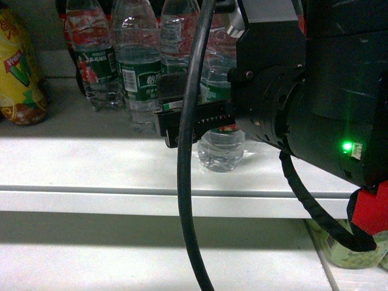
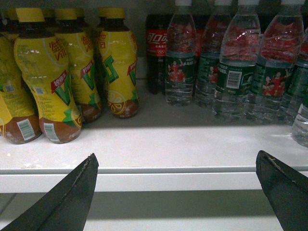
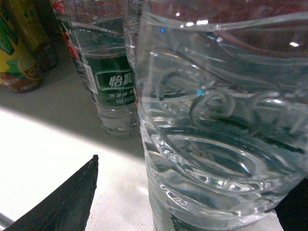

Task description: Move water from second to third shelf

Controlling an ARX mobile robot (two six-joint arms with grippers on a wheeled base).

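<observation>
The left gripper [image 2: 175,192] hangs released in front of the shelf [image 1: 91,163] edge, its fingers spread wide and holding nothing. The right gripper [image 1: 203,121] reaches onto the shelf around the water bottle [image 1: 221,148], which stands at the front of the row, at about 6 o'clock from the other bottles. In the right wrist view the bottle [image 3: 221,144] fills the frame between the fingers, but I cannot tell whether they press it or only bracket it.

If the grip is loose, the smooth ribbed plastic could slip on lifting. Neighbouring water bottles [image 1: 139,79] stand close at 10 o'clock; a sideways pull could topple them. The yellow drink bottles [image 2: 48,86], far left, look safe.
</observation>
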